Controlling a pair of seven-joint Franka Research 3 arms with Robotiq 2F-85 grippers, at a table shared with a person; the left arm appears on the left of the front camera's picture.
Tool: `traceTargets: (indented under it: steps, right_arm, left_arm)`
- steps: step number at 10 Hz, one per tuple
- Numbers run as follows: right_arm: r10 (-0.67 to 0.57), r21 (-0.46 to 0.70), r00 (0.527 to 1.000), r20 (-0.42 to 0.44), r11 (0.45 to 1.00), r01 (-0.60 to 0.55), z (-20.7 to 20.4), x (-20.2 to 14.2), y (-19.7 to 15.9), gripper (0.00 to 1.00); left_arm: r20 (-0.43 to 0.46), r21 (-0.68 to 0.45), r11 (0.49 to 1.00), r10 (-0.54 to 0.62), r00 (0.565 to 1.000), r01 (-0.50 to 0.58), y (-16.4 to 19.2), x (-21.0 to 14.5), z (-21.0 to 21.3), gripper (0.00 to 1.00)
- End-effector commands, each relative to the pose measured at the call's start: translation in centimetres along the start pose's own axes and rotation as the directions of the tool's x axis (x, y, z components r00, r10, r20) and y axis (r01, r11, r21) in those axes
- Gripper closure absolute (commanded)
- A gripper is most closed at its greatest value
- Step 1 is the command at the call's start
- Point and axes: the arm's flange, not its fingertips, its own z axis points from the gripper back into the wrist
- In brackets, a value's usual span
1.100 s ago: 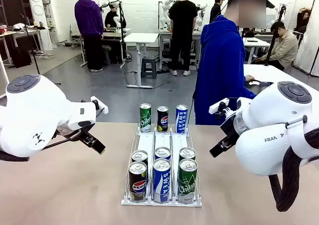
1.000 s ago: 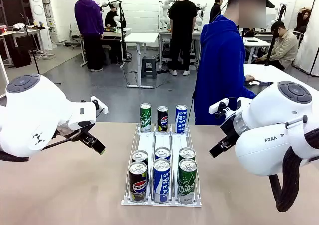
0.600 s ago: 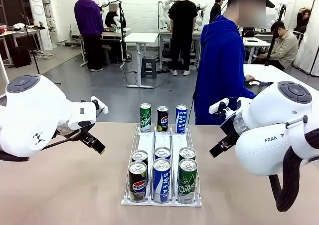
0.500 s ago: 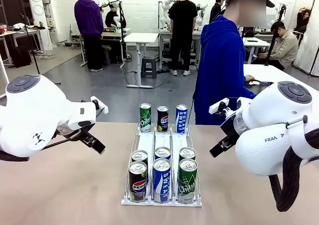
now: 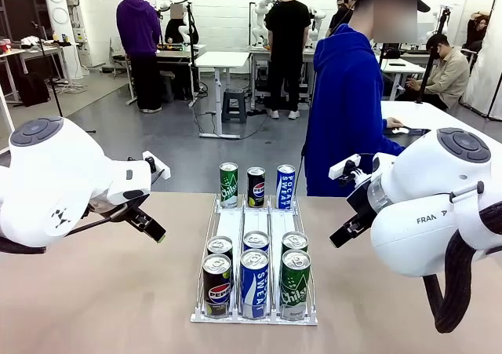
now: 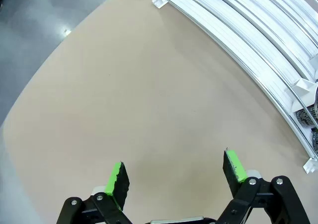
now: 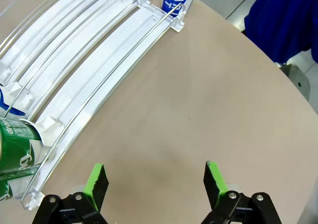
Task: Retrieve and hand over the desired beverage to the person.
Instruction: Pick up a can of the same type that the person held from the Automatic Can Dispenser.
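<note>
Betw. L end effector (image 6: 174,177), R end effector (image 7: 156,182) | can rack (image 5: 232,222) | cans (image 5: 254,271) prob. untouched

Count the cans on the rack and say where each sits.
9. Far end of rack: far Chilsung can, far Pepsi can, far Pocari can. Near end: front Pepsi can, front Pocari can, front Chilsung can; directly behind them: left-lane can, middle-lane can, right-lane can. None seems hidden.
</note>
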Motion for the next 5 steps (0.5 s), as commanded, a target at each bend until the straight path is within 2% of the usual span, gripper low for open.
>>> traceTargets:
  steps: [1, 5]
  right_arm:
    - [0.0, 0.0, 1.0, 0.0, 1.0, 0.0, -0.01, -0.01, -0.01, 0.0]
    - [0.0, 0.0, 1.0, 0.0, 1.0, 0.0, -0.01, -0.01, -0.01, 0.0]
  left_arm:
    - [0.0, 0.0, 1.0, 0.0, 1.0, 0.0, 0.01, -0.01, 0.0, 0.0]
    - [0.0, 0.0, 1.0, 0.0, 1.0, 0.0, 0.01, -0.01, 0.0, 0.0]
